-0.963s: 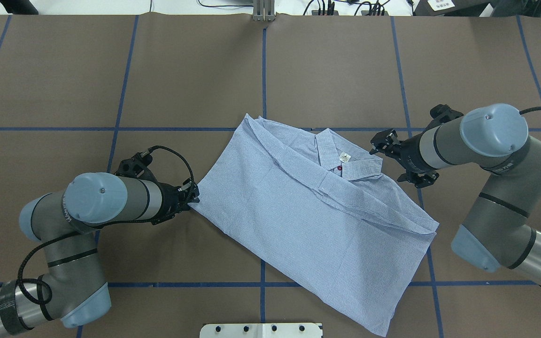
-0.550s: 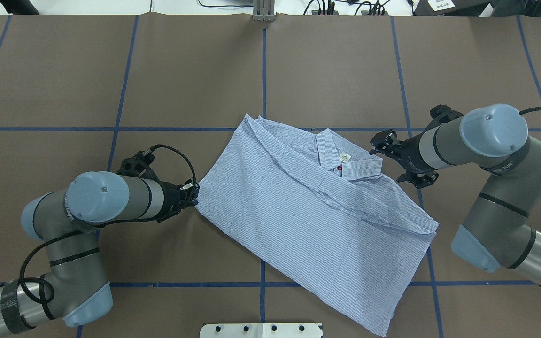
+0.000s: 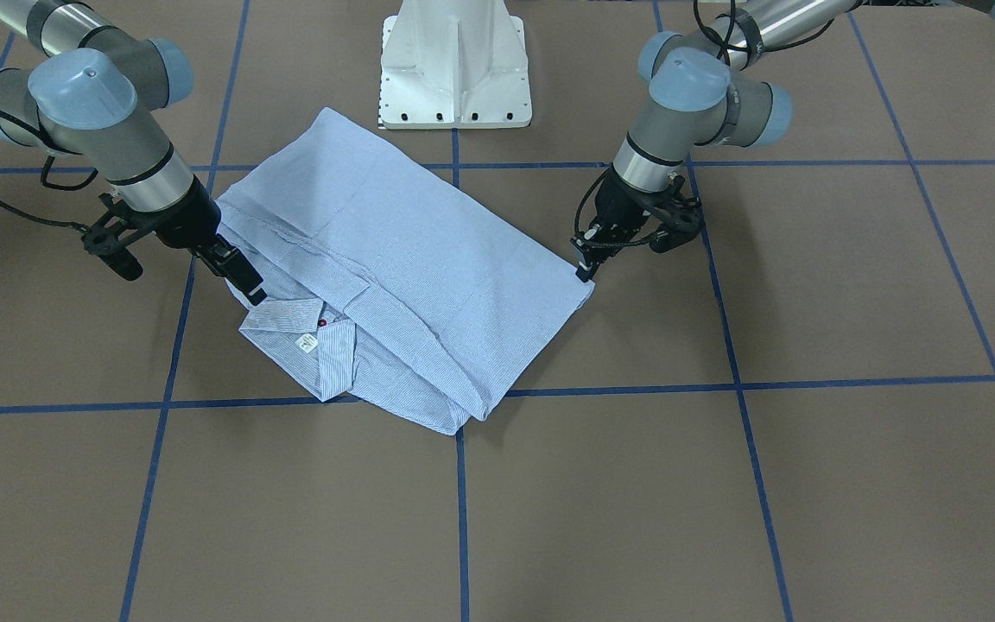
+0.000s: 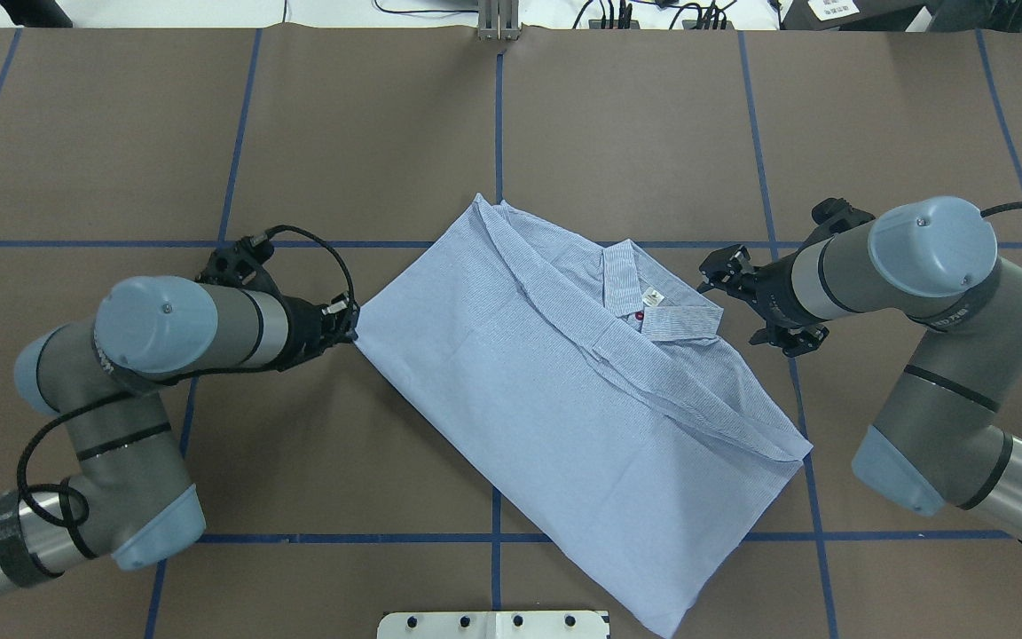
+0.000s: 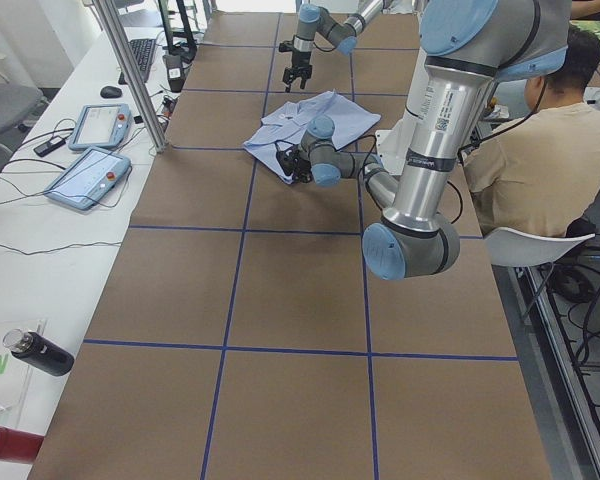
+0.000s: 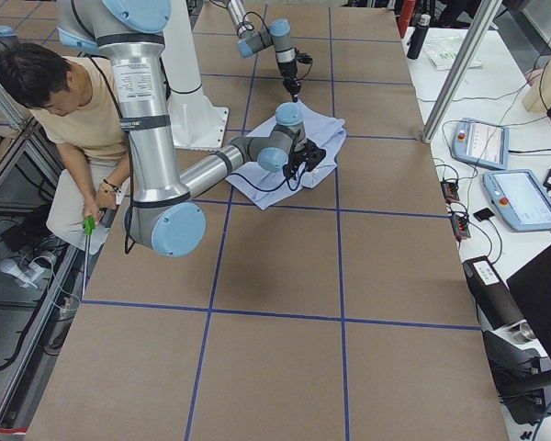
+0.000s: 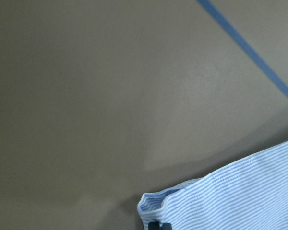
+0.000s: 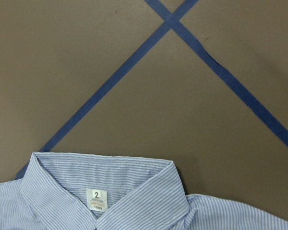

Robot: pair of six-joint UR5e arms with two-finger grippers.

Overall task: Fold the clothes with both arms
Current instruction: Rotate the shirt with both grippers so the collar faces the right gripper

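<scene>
A: How is the left tool standing?
B: It is clenching a corner of the light blue, fine-striped button-up shirt, which is lying folded mid brown paper-covered counter.
A: And the right tool?
B: It is hanging released just beside the collar

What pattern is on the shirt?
The shirt is light blue with thin white stripes, clearest in the right wrist view.
</scene>
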